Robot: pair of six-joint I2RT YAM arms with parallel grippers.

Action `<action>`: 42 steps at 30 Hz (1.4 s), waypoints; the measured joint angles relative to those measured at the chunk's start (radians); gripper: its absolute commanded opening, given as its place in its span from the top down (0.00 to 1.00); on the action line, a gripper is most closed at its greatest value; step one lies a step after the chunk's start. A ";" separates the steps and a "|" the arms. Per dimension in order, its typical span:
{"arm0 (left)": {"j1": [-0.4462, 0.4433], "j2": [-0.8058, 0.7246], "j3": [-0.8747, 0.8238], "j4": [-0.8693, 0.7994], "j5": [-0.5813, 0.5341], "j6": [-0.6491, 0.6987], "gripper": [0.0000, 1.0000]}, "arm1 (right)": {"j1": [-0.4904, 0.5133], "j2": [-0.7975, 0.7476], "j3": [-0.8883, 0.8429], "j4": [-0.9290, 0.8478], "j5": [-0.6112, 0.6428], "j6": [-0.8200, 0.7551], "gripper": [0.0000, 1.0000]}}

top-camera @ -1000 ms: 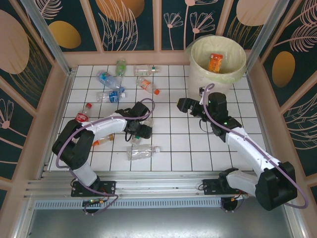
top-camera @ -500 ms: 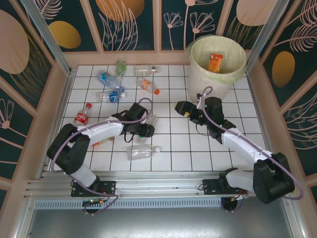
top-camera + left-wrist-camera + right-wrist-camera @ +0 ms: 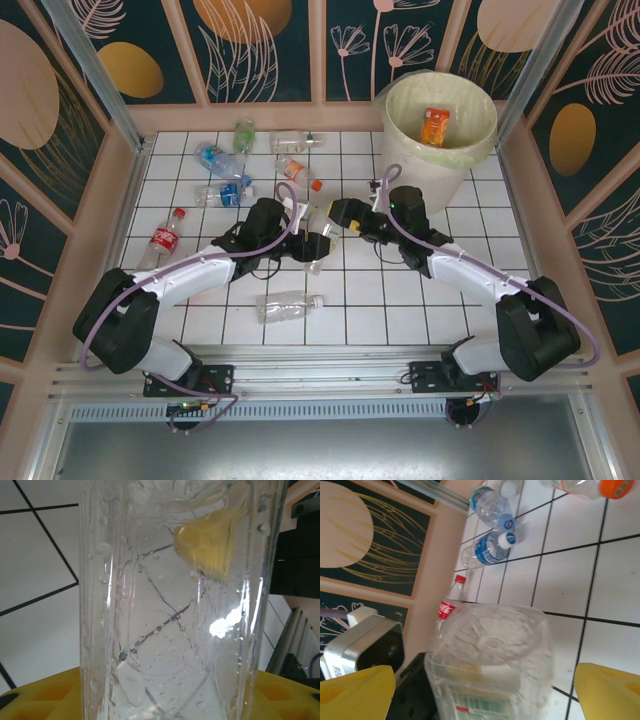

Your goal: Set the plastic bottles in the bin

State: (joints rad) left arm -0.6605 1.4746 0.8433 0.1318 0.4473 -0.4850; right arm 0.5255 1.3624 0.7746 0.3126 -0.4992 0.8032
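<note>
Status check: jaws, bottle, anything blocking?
Left gripper: jaws shut on clear bottle. Right gripper: jaws open, flanking its base. Bin behind right arm.

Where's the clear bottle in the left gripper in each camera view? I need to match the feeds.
Top external: the clear bottle is mid-table, where the left gripper and right gripper meet.
Left wrist: upright, very close, spanning the middle.
Right wrist: bottom centre, base toward the camera, between the yellow fingers.
Shared landmark: the white tiled table with black grid lines.
</note>
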 measured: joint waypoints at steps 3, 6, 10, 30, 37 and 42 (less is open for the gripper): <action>0.000 0.000 0.000 0.022 0.021 -0.015 0.44 | 0.006 0.011 0.021 0.000 0.000 -0.008 0.08; 0.000 0.000 0.000 0.042 0.038 -0.026 0.44 | 0.010 0.033 0.040 -0.003 0.002 -0.016 0.14; 0.000 0.000 0.000 0.055 0.045 -0.034 0.43 | 0.037 0.064 0.069 -0.034 0.028 -0.045 0.28; 0.000 -0.107 0.128 -0.177 -0.043 0.075 0.01 | -0.012 0.060 0.279 -0.254 0.145 -0.214 0.49; 0.000 -0.206 0.131 -0.388 -0.104 0.140 0.01 | -0.150 0.006 0.443 -0.303 0.176 -0.324 0.49; 0.000 -0.206 0.097 -0.532 -0.163 0.141 0.01 | -0.234 -0.005 0.569 -0.322 0.207 -0.393 0.49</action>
State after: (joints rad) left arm -0.6605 1.2686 0.9401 -0.4000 0.2848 -0.3443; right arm 0.2916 1.3579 1.3434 -0.0097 -0.2924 0.4107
